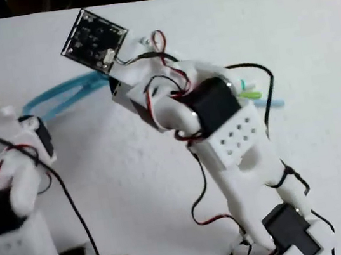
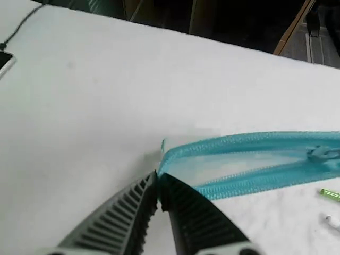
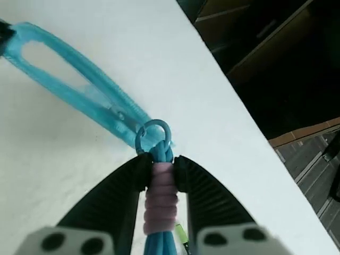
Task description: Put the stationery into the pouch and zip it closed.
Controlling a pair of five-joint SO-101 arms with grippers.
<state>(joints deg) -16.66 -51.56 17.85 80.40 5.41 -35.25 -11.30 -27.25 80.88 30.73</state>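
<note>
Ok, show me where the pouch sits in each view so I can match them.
High view: the pouch lies between the arms, left of centre.
Left wrist view: pouch just beyond the left gripper, which pinches one corner.
Right wrist view: pouch stretching away from the right gripper, shut on its pull cord.
Shared landmark: the green pen.

Bright table (image 1: 310, 29) glare (bg dark)

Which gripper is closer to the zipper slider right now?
Right. The right gripper grips the strap at the ring beside the zipper slider; the left gripper pinches the pouch at its opposite end.
</note>
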